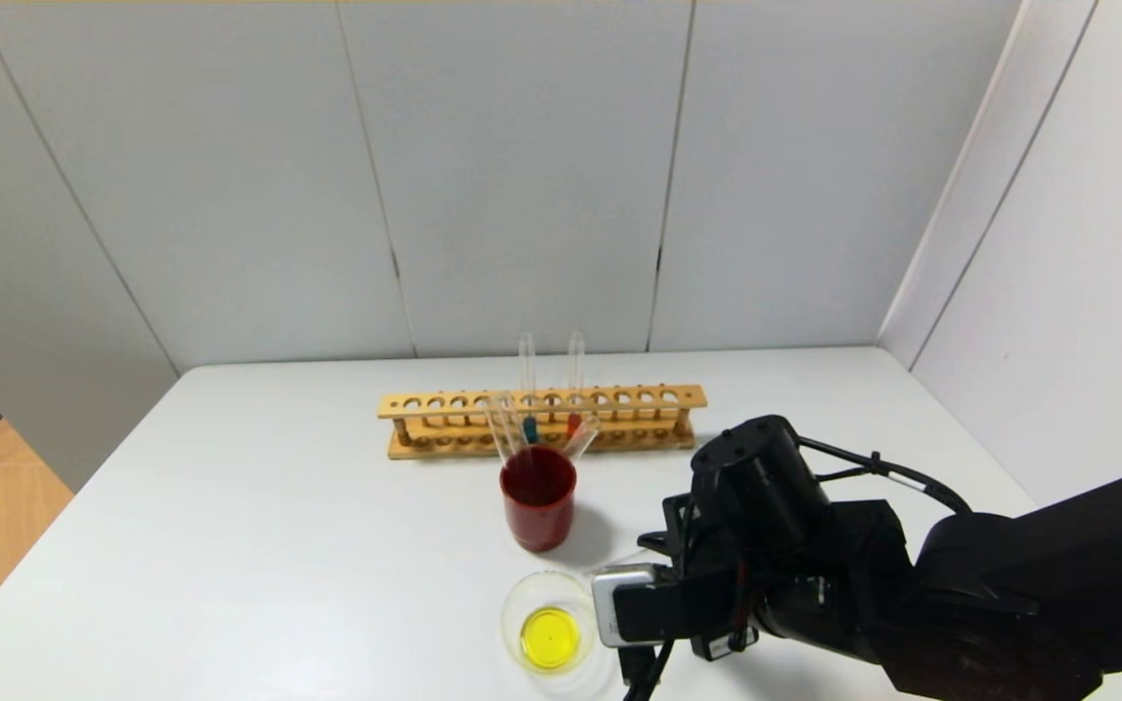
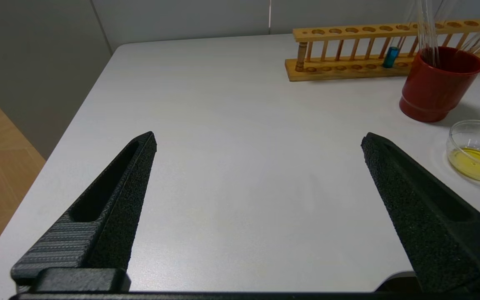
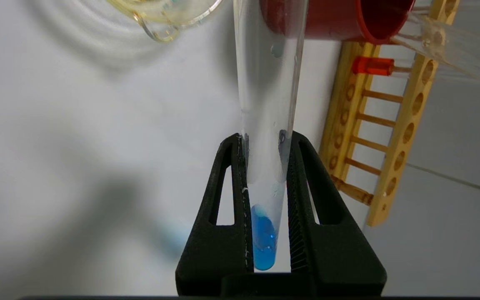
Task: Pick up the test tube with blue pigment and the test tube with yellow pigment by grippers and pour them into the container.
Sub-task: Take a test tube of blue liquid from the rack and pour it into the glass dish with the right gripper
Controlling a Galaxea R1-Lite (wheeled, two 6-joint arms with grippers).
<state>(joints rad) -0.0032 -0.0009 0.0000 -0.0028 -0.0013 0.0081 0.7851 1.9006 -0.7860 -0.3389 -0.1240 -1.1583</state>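
Note:
My right gripper (image 3: 265, 139) is shut on the test tube with blue pigment (image 3: 267, 96). The blue liquid sits in the tube's round bottom, between the jaws. In the head view this gripper (image 1: 639, 584) hovers low just right of the container (image 1: 512, 604), a clear glass dish holding yellow liquid. The tube lies tilted, with its open end toward the dish lip (image 3: 156, 31). No test tube with yellow pigment shows. My left gripper (image 2: 260, 137) is open and empty over bare table, left of the dish (image 2: 452, 137).
A dark red cup (image 1: 539, 506) with several empty tubes stands behind the dish. Behind it a wooden rack (image 1: 639, 399) holds a tube with teal-blue liquid (image 1: 529, 428) and one with orange-red liquid (image 1: 573, 424). Bare white table lies to the left.

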